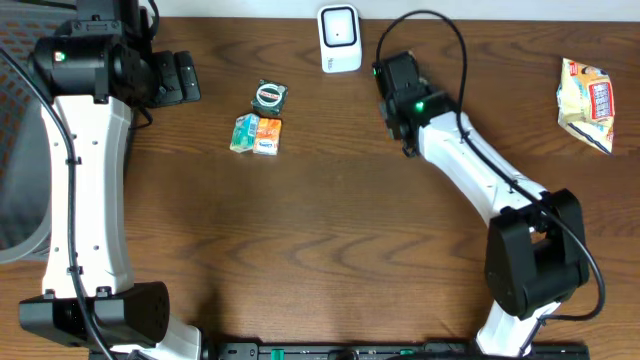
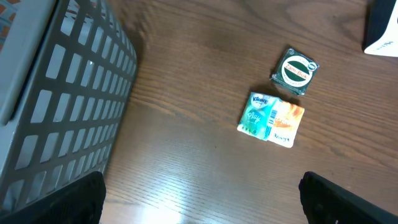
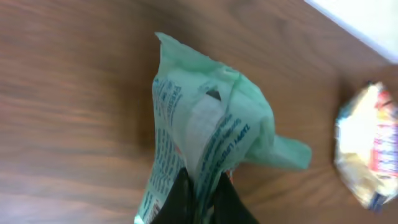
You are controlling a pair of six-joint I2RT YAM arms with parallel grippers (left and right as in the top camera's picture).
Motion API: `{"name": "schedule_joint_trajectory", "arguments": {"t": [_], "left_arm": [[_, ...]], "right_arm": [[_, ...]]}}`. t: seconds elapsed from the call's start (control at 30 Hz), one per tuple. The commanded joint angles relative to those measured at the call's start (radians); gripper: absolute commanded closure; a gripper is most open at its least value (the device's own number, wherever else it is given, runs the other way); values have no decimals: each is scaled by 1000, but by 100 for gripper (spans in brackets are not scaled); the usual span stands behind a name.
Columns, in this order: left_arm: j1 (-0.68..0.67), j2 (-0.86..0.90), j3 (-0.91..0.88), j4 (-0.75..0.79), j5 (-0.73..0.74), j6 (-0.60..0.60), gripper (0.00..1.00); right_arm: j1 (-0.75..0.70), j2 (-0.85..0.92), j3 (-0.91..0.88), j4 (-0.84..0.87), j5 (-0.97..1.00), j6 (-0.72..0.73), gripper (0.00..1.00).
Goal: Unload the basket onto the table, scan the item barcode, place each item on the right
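In the right wrist view my right gripper (image 3: 202, 180) is shut on a crinkled green packet (image 3: 211, 124) with printed text, held above the wooden table. From overhead the right gripper (image 1: 400, 85) sits just right of the white barcode scanner (image 1: 340, 38), and the wrist hides the packet. The scanner's corner (image 2: 382, 31) shows at the top right of the left wrist view. My left gripper (image 1: 180, 78) hangs open at the far left with nothing between its fingers (image 2: 68, 202).
A tissue pack (image 1: 256, 134) and a square green box (image 1: 269, 97) lie left of the scanner. A yellow snack bag (image 1: 587, 102) lies at the far right. A grey mesh basket (image 2: 56, 99) stands to the left.
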Motion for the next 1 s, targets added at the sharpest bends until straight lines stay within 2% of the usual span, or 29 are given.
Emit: {"name": "schedule_joint_trajectory", "arguments": {"t": [0.0,0.1,0.3,0.47,0.67,0.77,0.8,0.83,0.87,0.97], "left_arm": [[4,4,-5,0,-16,-9,2],[4,4,-5,0,-16,-9,2],[4,4,-5,0,-16,-9,2],[4,4,-5,0,-16,-9,2],[4,4,-5,0,-16,-9,2],[4,4,-5,0,-16,-9,2],[4,4,-5,0,-16,-9,2],[4,4,-5,0,-16,-9,2],[4,4,-5,0,-16,-9,2],[4,4,-5,0,-16,-9,2]], "right_arm": [[1,15,-58,71,183,-158,99],[-5,55,-88,133,219,-258,99],[4,174,-90,225,423,-371,99],[57,224,-90,195,419,-348,98],[175,220,-87,178,375,-195,90],[241,220,-73,141,266,-113,79],[261,220,-61,114,208,-82,72],[277,220,-45,84,152,-55,58],[286,220,-29,55,103,-35,52],[295,220,51,-56,-16,42,47]]}}
